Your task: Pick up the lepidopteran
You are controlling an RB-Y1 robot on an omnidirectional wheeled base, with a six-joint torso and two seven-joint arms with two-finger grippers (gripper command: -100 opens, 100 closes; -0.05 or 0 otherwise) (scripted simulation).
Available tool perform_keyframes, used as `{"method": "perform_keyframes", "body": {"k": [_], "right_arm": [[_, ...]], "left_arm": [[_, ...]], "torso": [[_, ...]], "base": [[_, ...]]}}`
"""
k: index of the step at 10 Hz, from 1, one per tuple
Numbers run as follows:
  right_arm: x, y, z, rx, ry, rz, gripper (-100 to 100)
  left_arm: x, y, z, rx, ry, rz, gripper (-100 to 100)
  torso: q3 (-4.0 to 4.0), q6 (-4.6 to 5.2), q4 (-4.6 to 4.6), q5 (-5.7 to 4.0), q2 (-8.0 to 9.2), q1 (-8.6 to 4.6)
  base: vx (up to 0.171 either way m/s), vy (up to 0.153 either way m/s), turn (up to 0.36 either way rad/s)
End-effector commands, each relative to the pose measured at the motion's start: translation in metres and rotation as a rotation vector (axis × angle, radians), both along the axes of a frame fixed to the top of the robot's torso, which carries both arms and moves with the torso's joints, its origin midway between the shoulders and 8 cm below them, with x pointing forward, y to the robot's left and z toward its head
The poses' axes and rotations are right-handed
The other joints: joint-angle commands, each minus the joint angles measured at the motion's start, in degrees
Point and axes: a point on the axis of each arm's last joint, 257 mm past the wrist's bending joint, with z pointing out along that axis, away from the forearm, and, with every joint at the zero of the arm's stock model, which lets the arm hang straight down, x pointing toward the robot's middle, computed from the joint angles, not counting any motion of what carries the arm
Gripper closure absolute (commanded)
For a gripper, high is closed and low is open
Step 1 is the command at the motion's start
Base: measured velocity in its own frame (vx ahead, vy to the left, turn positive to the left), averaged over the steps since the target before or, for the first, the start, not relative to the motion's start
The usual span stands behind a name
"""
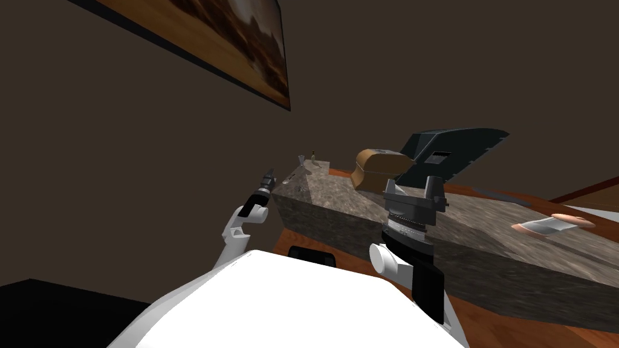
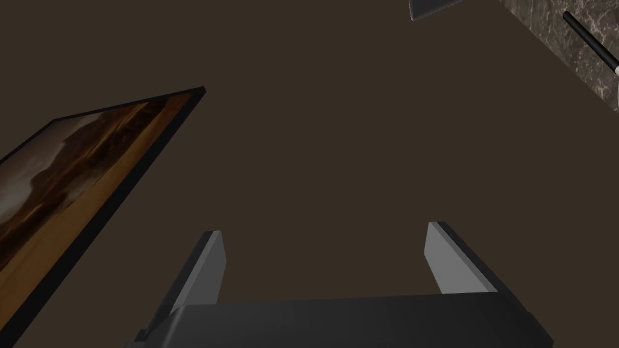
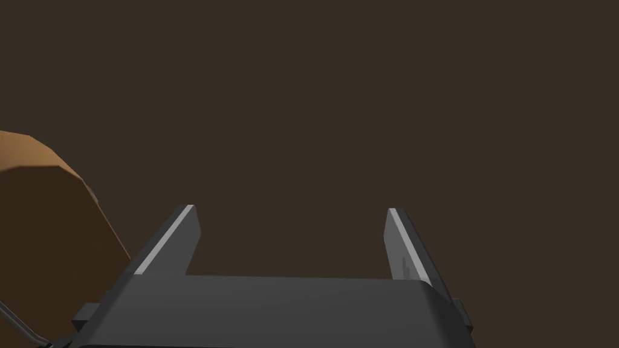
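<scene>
Both spread, right hand [image 3: 290, 209] above counter [image 1: 338, 199], left hand [image 2: 324, 233] seemingly beside corner

One counter [image 1: 483, 225], one picture [image 1: 230, 42], one brown box [image 1: 378, 168] — one left claw [image 2: 323, 232], one right claw [image 3: 293, 208].

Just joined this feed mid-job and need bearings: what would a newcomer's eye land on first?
The big dark slate wing-shaped slab with a toothed edge stands out, rising from the mottled grey stone counter beside a rounded brown box. The right gripper, fingers open, hangs just in front of it. A dark-framed brown painting hangs on the wall above.
</scene>
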Motion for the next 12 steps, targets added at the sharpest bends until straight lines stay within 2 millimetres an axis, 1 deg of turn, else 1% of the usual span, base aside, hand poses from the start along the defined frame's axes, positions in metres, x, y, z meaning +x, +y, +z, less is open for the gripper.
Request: {"method": "perform_keyframes", "body": {"k": [1,2,3,4,5,6,7,8,9,10,11,12], "right_arm": [[0.0,0.0,0.0,0.0,0.0,0.0,0],[0.0,0.0,0.0,0.0,0.0,0.0,0],[0.0,0.0,0.0,0.0,0.0,0.0,0],[0.0,0.0,0.0,0.0,0.0,0.0,0],[0.0,0.0,0.0,0.0,0.0,0.0,0],[0.0,0.0,0.0,0.0,0.0,0.0,0],[0.0,0.0,0.0,0.0,0.0,0.0,0],[0.0,0.0,0.0,0.0,0.0,0.0,0],[0.0,0.0,0.0,0.0,0.0,0.0,0],[0.0,0.0,0.0,0.0,0.0,0.0,0],[0.0,0.0,0.0,0.0,0.0,0.0,0],[0.0,0.0,0.0,0.0,0.0,0.0,0]], "left_arm": [[0.005,0.001,-0.009,-0.006,0.042,0.007,-100],[0.005,0.002,-0.012,-0.008,0.052,0.009,-100],[0.013,0.002,-0.015,-0.013,0.078,0.013,-100],[0.014,0.004,-0.022,-0.017,0.104,0.017,-100],[0.014,0.004,-0.023,-0.017,0.109,0.018,-100],[0.023,0.003,-0.027,-0.021,0.133,0.021,-100],[0.023,0.004,-0.034,-0.025,0.159,0.025,-100],[0.023,0.005,-0.036,-0.027,0.168,0.026,-100],[0.031,0.004,-0.041,-0.031,0.198,0.028,-100],[0.031,0.005,-0.047,-0.034,0.223,0.032,-100],[0.039,0.003,-0.05,-0.036,0.244,0.032,-100],[0.039,0.004,-0.059,-0.041,0.276,0.036,-100]], "torso": [[0.0,0.0,0.0,0.0,0.0,0.0],[0.0,-0.02,0.0,0.0,0.0,0.0],[0.01,-0.03,0.0,0.01,0.01,0.02],[0.0,0.0,0.0,0.0,0.0,0.0],[0.0,-0.03,0.0,0.0,0.01,0.01],[0.01,-0.03,0.0,0.01,0.01,0.03],[0.0,0.0,0.0,0.0,0.0,0.01],[0.0,-0.03,0.0,0.0,0.0,0.02],[0.0,-0.04,0.0,0.01,0.01,0.04],[-0.01,0.0,0.0,0.0,-0.01,0.01],[-0.01,-0.03,-0.01,0.01,-0.01,0.02],[-0.01,-0.02,0.0,0.0,-0.01,0.01]], "base": [[-0.001,-0.011,-0.057],[0.0,0.0,0.0],[-0.001,-0.012,-0.084],[-0.001,-0.009,-0.061],[0.0,0.0,0.0],[0.0,-0.008,-0.091],[0.001,-0.006,-0.055],[0.0,0.0,0.0],[0.002,-0.008,-0.108],[0.002,-0.004,-0.052],[0.003,-0.008,-0.072],[0.003,-0.005,-0.049]]}}
